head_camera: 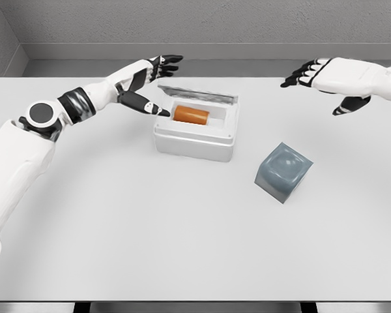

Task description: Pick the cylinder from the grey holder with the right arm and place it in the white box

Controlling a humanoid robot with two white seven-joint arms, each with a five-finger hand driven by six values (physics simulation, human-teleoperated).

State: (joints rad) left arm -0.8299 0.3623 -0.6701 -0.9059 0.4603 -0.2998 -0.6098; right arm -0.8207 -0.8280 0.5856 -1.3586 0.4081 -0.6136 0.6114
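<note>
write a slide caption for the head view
Orange cylinder lies in the white box; grey holder empty, both hands open.

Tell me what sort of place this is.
Most likely a simulated robot test bench, not a real room: a bare white table against plain grey walls, holding only a white box with an orange cylinder in it and a grey holder.

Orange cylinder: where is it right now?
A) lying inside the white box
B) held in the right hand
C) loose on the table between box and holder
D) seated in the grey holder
A: the orange cylinder lies on its side inside the white box, while the grey holder stands empty and the right hand hangs open, apart from both.
</note>
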